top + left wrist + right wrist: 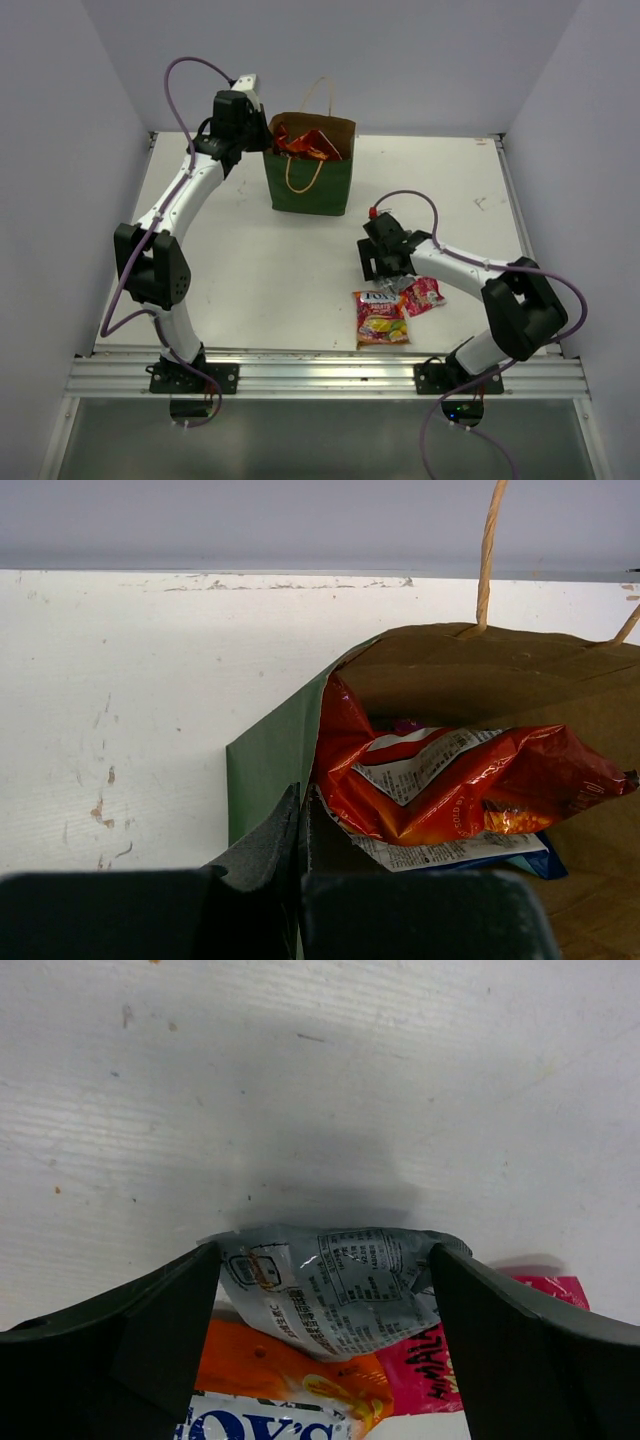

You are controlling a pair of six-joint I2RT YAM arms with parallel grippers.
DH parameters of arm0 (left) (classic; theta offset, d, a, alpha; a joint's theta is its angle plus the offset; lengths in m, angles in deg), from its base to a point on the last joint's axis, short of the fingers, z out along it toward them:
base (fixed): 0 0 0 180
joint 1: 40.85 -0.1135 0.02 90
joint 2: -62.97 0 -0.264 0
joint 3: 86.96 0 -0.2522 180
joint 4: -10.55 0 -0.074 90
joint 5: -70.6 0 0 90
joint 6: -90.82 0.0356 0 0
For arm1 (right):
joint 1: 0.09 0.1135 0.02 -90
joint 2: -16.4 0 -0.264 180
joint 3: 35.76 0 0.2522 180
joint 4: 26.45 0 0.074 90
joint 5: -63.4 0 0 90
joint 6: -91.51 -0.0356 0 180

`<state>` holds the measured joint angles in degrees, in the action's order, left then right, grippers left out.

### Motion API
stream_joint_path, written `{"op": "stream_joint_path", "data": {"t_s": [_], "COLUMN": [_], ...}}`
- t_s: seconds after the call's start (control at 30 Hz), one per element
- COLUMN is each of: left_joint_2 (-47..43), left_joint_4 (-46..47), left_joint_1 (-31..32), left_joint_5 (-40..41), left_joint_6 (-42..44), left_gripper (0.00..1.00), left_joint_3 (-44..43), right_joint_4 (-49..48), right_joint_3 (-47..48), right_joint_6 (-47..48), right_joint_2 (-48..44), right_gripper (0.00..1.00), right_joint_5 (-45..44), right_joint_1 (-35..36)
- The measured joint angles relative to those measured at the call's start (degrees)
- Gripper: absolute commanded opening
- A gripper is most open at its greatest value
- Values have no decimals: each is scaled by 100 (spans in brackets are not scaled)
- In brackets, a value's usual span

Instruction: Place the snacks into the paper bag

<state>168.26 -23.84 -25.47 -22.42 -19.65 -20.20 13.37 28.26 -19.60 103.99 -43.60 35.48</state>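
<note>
The right gripper (325, 1260) is spread wide, tilted down at the table (300, 1080), and its two dark fingers (170, 1320) straddle the small silver packet (330, 1295); the packet's side edges reach the inner face of each finger, though whether they press on it cannot be told. Closest under the gripper lies the red-yellow fruit-candy packet (280, 1380), flat on the table, with the silver packet resting print side up across its far end; just beside the right-hand finger the pink packet (545, 1288) shows, partly tucked beneath the silver one. Past the fingertips there is only bare white table, scuffed in places. Well beyond this gripper and off to its left, the paper bag (310, 190) stands upright on the far part of the table, dark green outside and brown inside. The left gripper (300, 802) is pressed together on the rim of the bag's left wall, one finger against the green outer face and the other inside the bag. Just past its fingertips, inside the bag, lies the crumpled red-orange Doritos bag (450, 780); a corner of the blue-white bag (535, 862) pokes out from under it. Beyond these is the bag's brown far wall, with a tan cord handle (487, 550) rising from its top edge.
</note>
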Motion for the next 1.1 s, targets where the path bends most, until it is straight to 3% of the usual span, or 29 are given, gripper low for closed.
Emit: {"op": "stream_joint_path", "data": {"t_s": [0.13,0.2,0.27,0.5,0.67,0.83,1.0,1.1], "left_joint_2": [0,0,0,0,0,0,0,0], "left_joint_4": [0,0,2,0,0,0,0,0], "left_joint_1": [0,0,0,0,0,0,0,0], "left_joint_5": [-7,-13,-20,-20,-20,-22,-22,-22], "left_joint_6": [-2,-2,-2,-2,-2,0,0,0], "left_gripper": [0,0,0,0,0,0,0,0], "left_joint_3": [0,0,0,-2,-2,-2,-4,-4], "right_joint_4": [138,205,243,841,1609,1078,516,306], "right_joint_3": [-138,-175,-175,374,2903,5871,7825,8415], "right_joint_6": [-133,-195,-219,-151,186,748,1143,1196], "right_joint_2": [-9,48,120,225,356,778,1735,2553], "right_gripper": [48,39,1,0,0,0,0,0], "right_joint_5": [20,66,146,120,-341,-667,-409,-94], "right_joint_1": [-2,0,0,4,7,7,2,4]}}
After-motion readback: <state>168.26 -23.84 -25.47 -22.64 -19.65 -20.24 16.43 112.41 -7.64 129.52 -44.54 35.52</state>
